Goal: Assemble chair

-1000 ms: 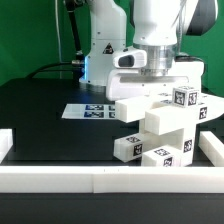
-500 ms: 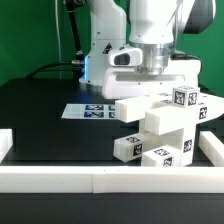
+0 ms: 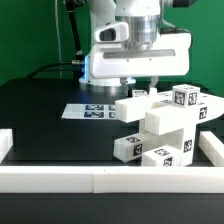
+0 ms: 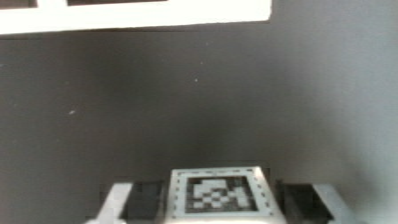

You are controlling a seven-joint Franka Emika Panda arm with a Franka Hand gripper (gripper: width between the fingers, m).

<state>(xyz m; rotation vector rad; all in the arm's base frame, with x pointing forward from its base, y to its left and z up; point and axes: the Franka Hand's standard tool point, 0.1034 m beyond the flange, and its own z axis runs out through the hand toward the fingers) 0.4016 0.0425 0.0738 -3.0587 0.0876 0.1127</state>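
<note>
You see the chair (image 3: 162, 128) as a stack of white tagged blocks on the black worktop (image 3: 40, 115), toward the exterior view's right, just inside the white rail (image 3: 100, 180) along the near edge. The marker board (image 3: 88, 111) lies flat beside it, to the exterior view's left. Your pincer (image 3: 140, 84) hangs behind the stack's upper left block, apart from it and with a small tagged block between its fingers; whether they are spread or closed on it you cannot tell. In the wrist view a tagged block (image 4: 221, 192) is between the fingers, above the dark worktop.
</note>
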